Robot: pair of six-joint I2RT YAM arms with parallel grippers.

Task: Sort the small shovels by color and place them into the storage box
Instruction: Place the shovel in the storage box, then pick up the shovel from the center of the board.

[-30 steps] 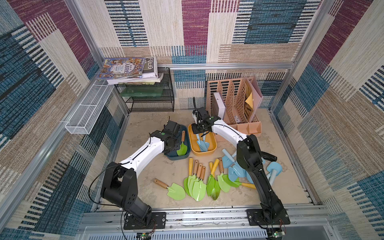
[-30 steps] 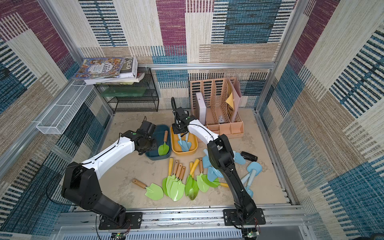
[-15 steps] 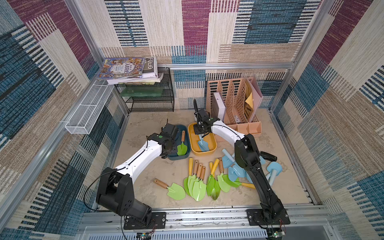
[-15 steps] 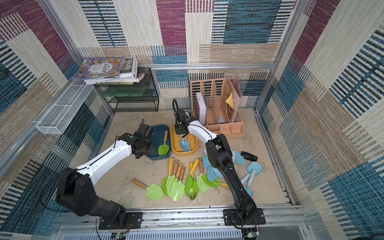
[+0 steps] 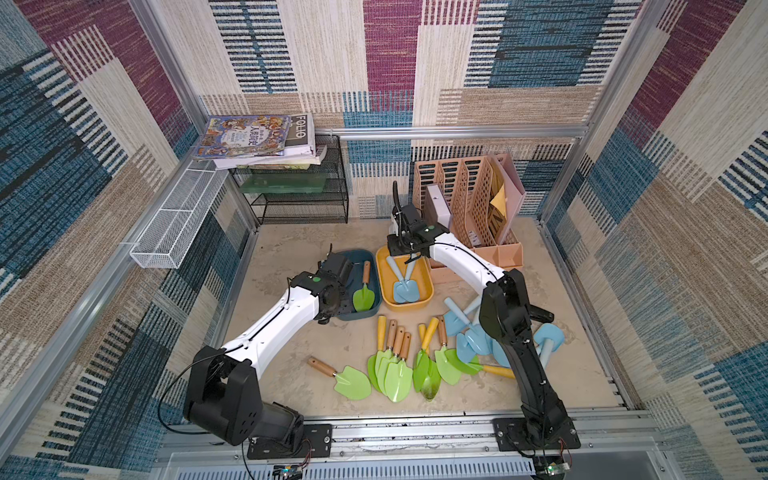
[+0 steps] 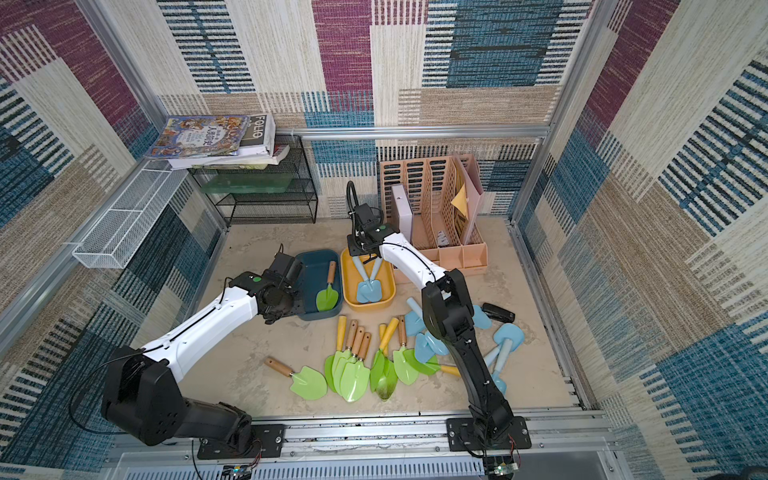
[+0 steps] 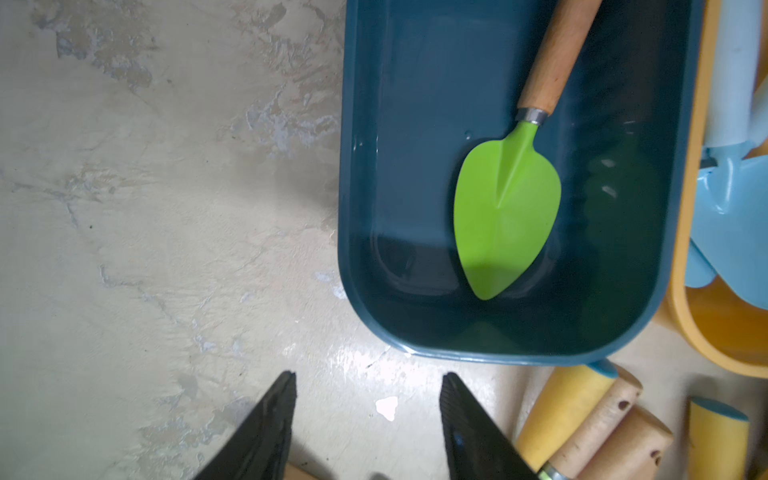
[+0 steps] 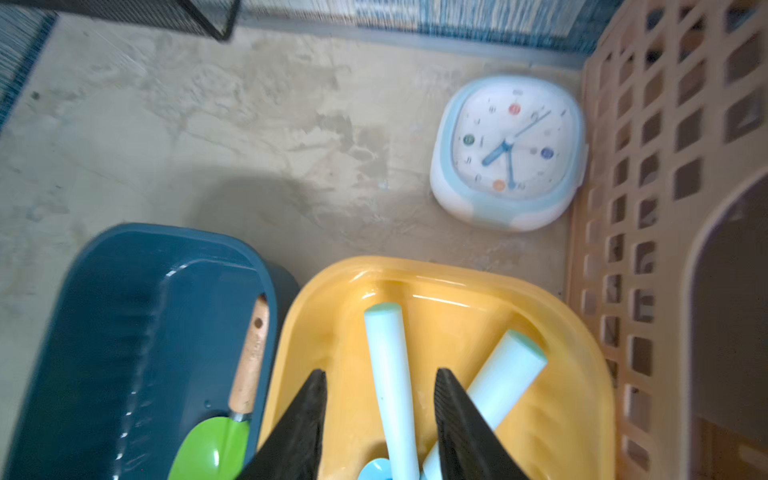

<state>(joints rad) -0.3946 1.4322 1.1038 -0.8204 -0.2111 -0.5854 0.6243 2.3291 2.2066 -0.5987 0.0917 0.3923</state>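
One green small shovel [image 7: 505, 208] with a wooden handle lies in the dark blue storage box [image 7: 374, 166]. Two pale blue shovels [image 5: 403, 289] lie crossed in the yellow storage box [image 5: 428, 282] beside it. My left gripper [image 7: 368, 376] is open over bare table just outside the blue box's near end. My right gripper [image 8: 381, 371] is open above the yellow box [image 8: 436, 270]; a pale blue handle [image 8: 388, 332] lies between its fingers with a gap on each side. Several green shovels [image 5: 395, 370] and pale blue shovels [image 5: 465, 332] lie loose on the near table.
A pale blue clock [image 8: 509, 151] lies behind the yellow box, next to the peach file organizer [image 5: 469, 208]. A black wire rack [image 5: 299, 195] with books stands at the back left. A black object [image 6: 498, 312] lies right of the loose shovels.
My right gripper has opened and let go of a pale blue shovel, which now lies in the yellow box. My left arm has drawn back from the blue box, jaws a little wider.
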